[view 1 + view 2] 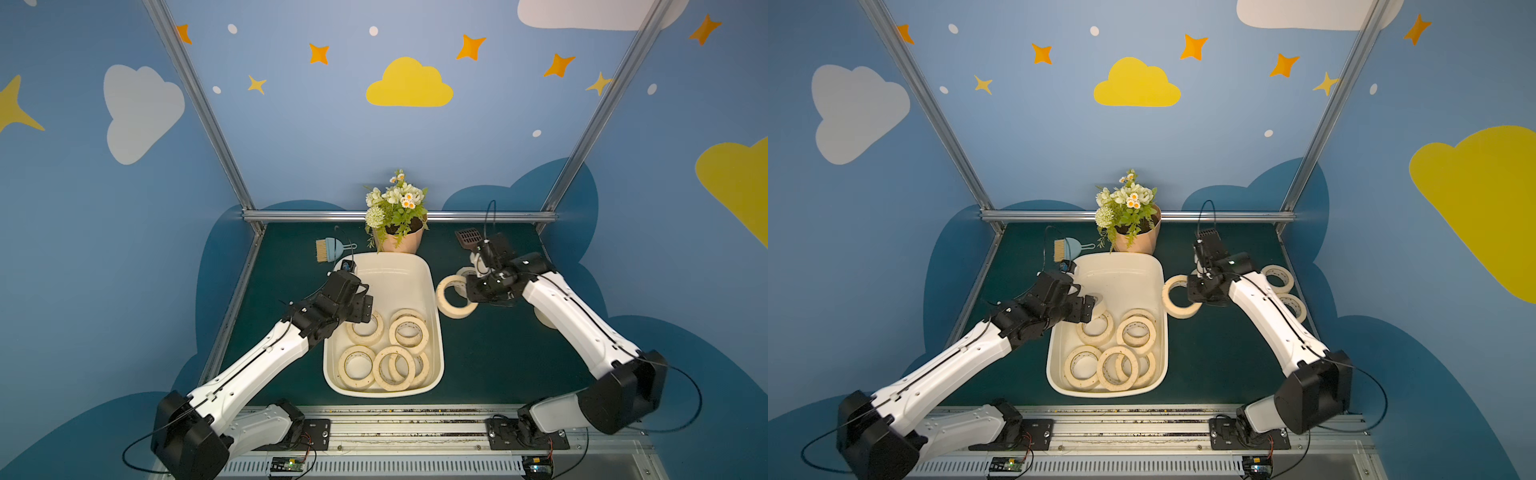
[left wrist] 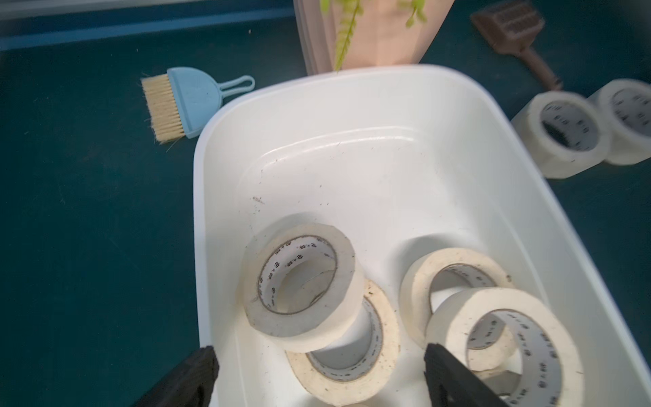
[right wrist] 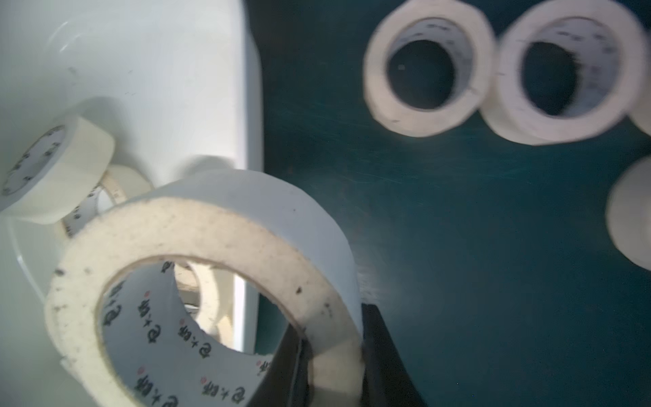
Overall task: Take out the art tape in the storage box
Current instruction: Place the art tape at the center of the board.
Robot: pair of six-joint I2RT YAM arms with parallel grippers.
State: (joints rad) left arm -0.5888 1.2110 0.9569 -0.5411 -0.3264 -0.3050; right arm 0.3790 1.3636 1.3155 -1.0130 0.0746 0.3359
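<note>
Green tabletop [image 1: 498, 353]; art tape [image 3: 197, 225] print unreadable

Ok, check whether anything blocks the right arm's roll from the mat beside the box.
Nothing visible does. The held roll hangs outside the storage box, over bare mat; the other rolls on it lie aside.
</note>
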